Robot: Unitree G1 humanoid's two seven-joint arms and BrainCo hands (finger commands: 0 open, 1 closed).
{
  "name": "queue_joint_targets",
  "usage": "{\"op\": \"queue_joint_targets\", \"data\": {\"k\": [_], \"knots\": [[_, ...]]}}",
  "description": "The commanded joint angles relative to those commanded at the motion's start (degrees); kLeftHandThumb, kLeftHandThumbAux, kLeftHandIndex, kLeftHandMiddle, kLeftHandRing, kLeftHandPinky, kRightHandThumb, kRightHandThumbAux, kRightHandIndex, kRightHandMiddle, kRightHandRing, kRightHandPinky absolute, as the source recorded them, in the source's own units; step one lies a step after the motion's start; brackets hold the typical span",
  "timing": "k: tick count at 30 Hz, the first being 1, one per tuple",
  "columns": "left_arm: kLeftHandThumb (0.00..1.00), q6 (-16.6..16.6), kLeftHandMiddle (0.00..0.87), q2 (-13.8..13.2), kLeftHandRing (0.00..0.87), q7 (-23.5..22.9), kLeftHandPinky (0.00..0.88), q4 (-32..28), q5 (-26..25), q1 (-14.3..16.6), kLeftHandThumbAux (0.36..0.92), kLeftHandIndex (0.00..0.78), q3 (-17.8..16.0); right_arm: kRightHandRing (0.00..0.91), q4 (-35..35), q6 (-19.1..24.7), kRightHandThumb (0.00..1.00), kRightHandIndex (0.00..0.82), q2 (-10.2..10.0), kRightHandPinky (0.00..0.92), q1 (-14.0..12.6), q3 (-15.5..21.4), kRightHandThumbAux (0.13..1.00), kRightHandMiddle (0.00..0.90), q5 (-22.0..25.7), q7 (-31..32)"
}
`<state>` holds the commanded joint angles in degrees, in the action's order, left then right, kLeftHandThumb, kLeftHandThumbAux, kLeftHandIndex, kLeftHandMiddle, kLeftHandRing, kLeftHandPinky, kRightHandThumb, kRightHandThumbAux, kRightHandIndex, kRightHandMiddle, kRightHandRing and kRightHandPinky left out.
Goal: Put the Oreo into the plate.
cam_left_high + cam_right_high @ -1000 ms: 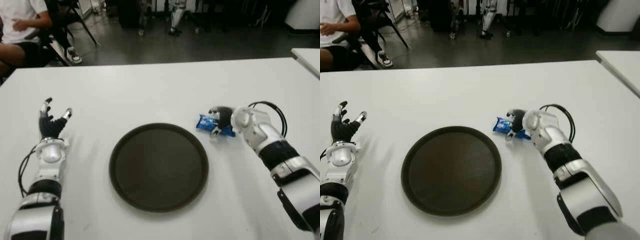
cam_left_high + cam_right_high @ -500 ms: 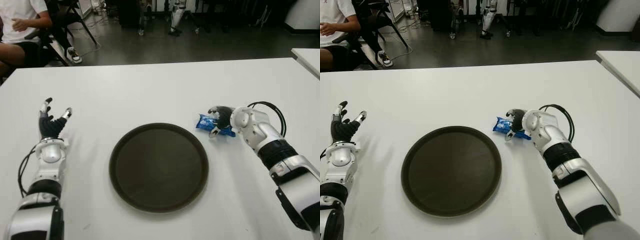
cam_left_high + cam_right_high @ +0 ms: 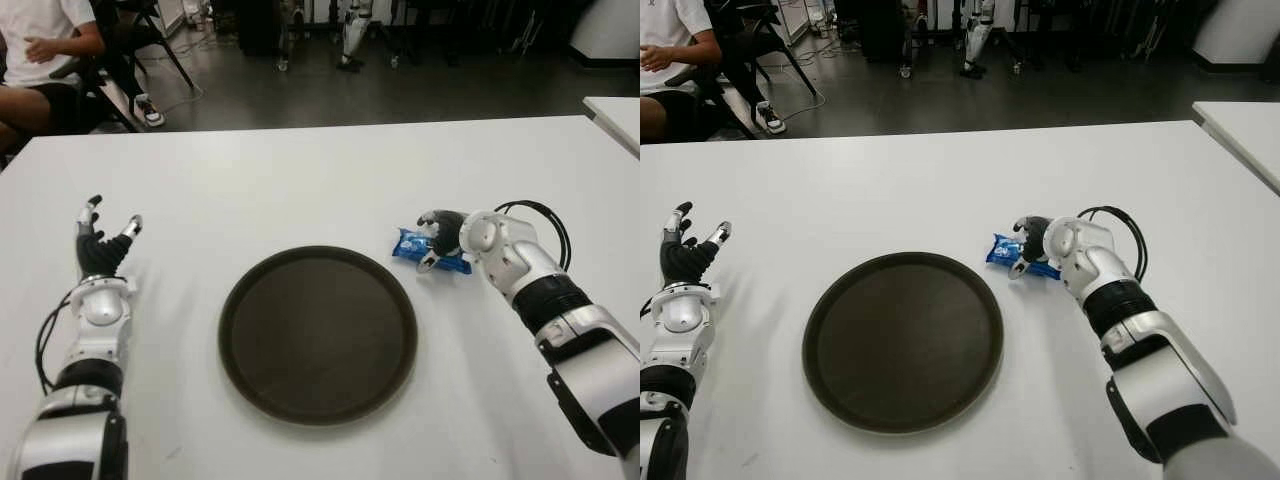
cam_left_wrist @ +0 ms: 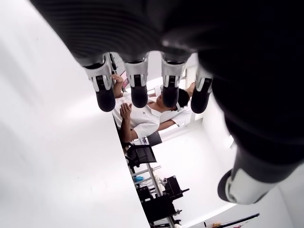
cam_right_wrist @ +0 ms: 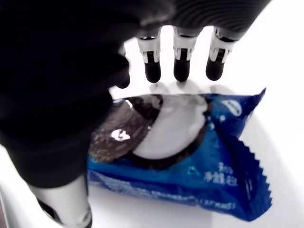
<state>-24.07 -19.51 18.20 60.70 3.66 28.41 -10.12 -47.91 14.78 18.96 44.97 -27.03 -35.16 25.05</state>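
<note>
The Oreo (image 3: 408, 245) is a blue packet lying flat on the white table (image 3: 300, 180), just right of the round dark plate (image 3: 318, 335). My right hand (image 3: 438, 238) sits over the packet's right end. In the right wrist view the packet (image 5: 190, 156) lies under the palm, the fingers (image 5: 183, 66) reach straight past its far edge, and the thumb (image 5: 66, 209) stands at its near side. They are not closed on it. My left hand (image 3: 102, 243) shows to the left of the plate with its fingers (image 4: 138, 90) spread and holding nothing.
The plate holds nothing. A black cable (image 3: 548, 222) loops beside my right wrist. Another white table's corner (image 3: 615, 110) shows at the far right. A seated person (image 3: 40, 50) and chairs are beyond the table's far left edge.
My right hand has edged slightly away from me over the packet. The packet, the plate and my left hand have stayed where they were.
</note>
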Motion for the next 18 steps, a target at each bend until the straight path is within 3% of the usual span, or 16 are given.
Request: {"op": "queue_joint_targets", "data": {"k": [18], "knots": [[0.0, -0.1, 0.0, -0.4, 0.0, -1.6, 0.0, 0.0, 0.0, 0.0, 0.691, 0.0, 0.2, 0.04, -3.9, -4.3, 0.0, 0.067, 0.1, 0.0, 0.8, 0.0, 0.83, 0.088, 0.3, -1.0]]}}
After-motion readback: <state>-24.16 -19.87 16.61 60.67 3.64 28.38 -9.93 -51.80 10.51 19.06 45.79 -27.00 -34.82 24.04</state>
